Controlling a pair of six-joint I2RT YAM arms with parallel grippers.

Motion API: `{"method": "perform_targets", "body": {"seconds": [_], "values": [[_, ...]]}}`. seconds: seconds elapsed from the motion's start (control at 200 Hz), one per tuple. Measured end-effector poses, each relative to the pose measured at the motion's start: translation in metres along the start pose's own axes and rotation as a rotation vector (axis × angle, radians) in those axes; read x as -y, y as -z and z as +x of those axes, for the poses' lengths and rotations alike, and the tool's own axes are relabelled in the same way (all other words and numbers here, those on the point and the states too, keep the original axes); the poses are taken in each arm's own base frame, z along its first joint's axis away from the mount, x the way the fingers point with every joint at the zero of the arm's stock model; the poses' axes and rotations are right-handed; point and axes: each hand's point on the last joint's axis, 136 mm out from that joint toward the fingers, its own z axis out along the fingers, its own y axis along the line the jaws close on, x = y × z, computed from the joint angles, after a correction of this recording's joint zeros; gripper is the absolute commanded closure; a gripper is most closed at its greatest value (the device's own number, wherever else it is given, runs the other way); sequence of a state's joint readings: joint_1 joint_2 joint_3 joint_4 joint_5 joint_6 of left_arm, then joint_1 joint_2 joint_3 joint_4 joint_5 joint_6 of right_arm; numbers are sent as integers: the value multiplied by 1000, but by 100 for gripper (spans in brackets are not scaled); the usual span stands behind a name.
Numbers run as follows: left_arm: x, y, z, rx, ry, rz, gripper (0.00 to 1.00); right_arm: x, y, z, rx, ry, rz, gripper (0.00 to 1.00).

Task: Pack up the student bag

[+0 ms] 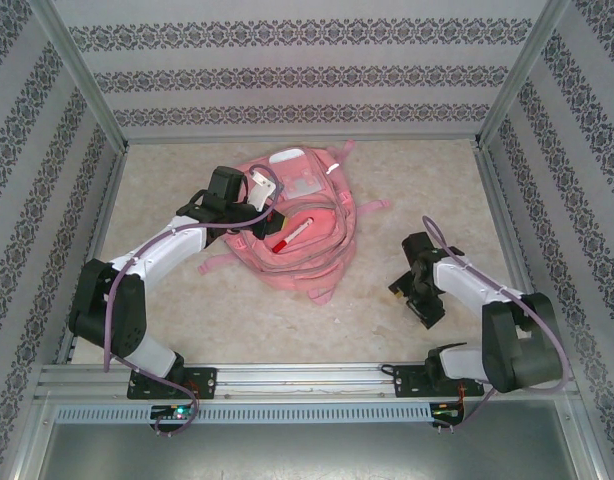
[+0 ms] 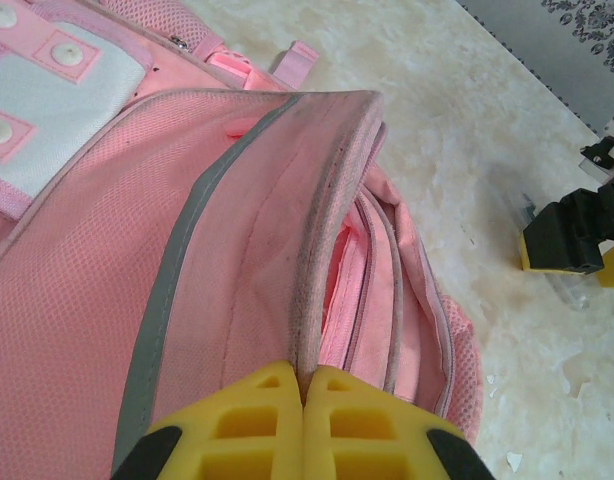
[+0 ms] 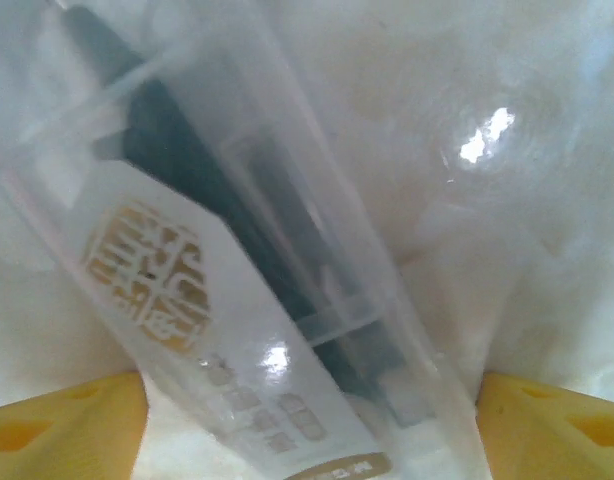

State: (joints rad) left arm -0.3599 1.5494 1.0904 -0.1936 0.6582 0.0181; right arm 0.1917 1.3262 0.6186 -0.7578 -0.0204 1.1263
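The student bag, a big pink backpack with grey strips, lies mid-table with its top opened. A red-capped marker rests in the opening. My left gripper is over the bag's left side. In the left wrist view its yellow fingers are shut on the raised edge of the bag's flap. My right gripper points down at the table, right of the bag. Its fingers stand wide apart on either side of a clear plastic case that holds a dark pen-like item.
Patterned walls with metal posts enclose the marble-look table on three sides. The arm bases sit on a metal rail at the near edge. A bag strap trails towards the right arm.
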Motion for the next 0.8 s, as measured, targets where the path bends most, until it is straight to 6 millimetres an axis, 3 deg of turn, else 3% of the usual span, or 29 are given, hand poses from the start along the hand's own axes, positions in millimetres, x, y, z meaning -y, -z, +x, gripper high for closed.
{"method": "perform_targets", "body": {"seconds": [0.09,0.15,0.36,0.495,0.625,0.799], "values": [[0,0,0,-1,0,0,100,-1,0,0,2,14,-5,52],[0,0,0,-1,-1,0,100,-1,1,-1,11,21,-19,61],[0,0,0,-1,-3,0,100,-21,16,-4,48,64,-152,61],[0,0,0,0,-2,0,100,-38,31,7,34,95,-231,60],[1,0,0,0,6,4,100,-77,59,34,6,146,-360,57],[2,0,0,0,26,14,100,-162,113,66,-45,156,-595,55]]}}
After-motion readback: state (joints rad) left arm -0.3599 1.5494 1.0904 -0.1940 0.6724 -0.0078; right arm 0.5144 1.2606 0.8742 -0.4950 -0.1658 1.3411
